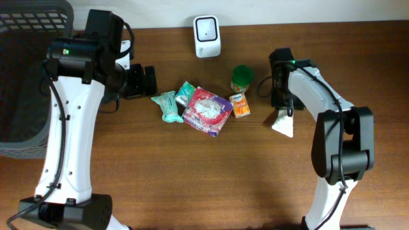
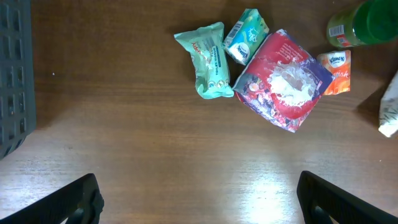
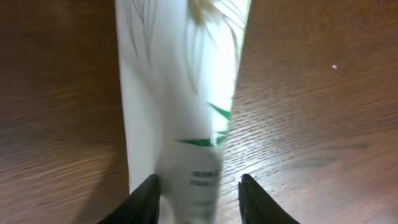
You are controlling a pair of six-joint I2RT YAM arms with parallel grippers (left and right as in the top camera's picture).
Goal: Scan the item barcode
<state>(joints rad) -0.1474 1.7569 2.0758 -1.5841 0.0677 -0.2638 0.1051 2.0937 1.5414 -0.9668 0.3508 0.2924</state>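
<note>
The item, a white tube with green print [image 1: 283, 121], lies on the wooden table at the right. In the right wrist view the tube [image 3: 180, 93] runs up from between my right gripper's [image 3: 199, 199] black fingers; the left finger touches it and a gap shows at the right finger [image 3: 255, 199]. From overhead, the right gripper [image 1: 281, 108] sits at the tube's far end. My left gripper [image 1: 148, 80] hovers wide open left of the pile, its fingers [image 2: 81, 199] holding nothing. A white scanner [image 1: 207, 36] stands at the back edge.
A pile sits mid-table: a red-purple pack [image 1: 208, 112], a teal wipes pack [image 1: 167, 105], a small teal pack [image 1: 186, 92], an orange pack [image 1: 239, 105] and a green jar [image 1: 242, 76]. A dark basket [image 1: 25, 64] stands at the far left.
</note>
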